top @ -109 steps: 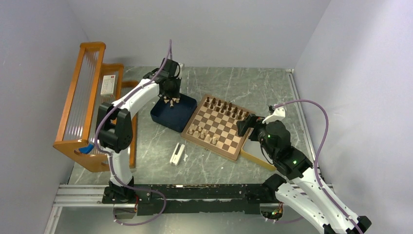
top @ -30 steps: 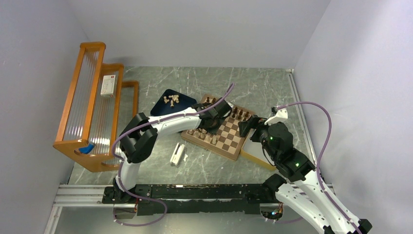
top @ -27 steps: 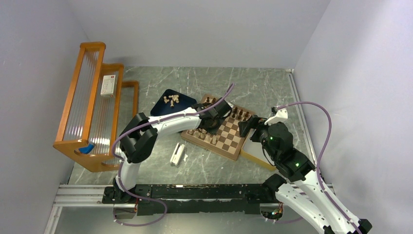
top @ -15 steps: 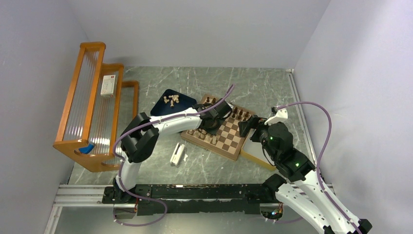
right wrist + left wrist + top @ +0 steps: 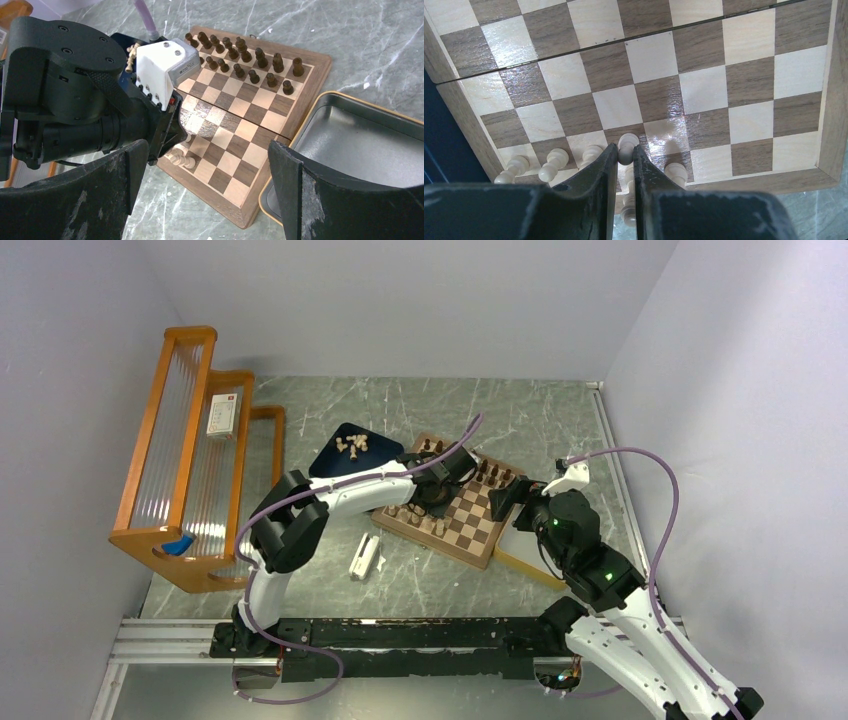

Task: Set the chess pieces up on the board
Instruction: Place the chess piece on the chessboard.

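Far to the left of the board (image 5: 470, 528), I see the wooden rack (image 5: 165, 455) standing on the desk (image 5: 520, 405), well apart from the board. Closer in, just beside the board's left corner, sits the blue tray (image 5: 328, 468) with a small heap of pale pieces (image 5: 352, 445) in it. Off the board's near-left edge, a small white object (image 5: 364, 556) lies on the desk; I cannot make out what it is.

My left arm reaches across above the board's left side. On its wrist camera, the left claw (image 5: 625, 151) is almost pressed together, pinching a pale pawn (image 5: 626, 141) between its fingertips (image 5: 605, 162). The pawn's foot pokes out just past the tips. It is over the second row of squares in from the board's near-left edge. I cannot tell whether its foot rests on the square. A pale row (image 5: 553, 162) of other pieces stands along that edge on both sides of the claw.

Along the board's far side, the dark pieces (image 5: 260, 56) stand upright in two rows.

Over the board's right edge, the right claw (image 5: 207, 147) hangs with its fingers (image 5: 310, 195) spread wide and nothing between them. A metal tray (image 5: 350, 150) with a yellow rim lies just beside the board's right edge.
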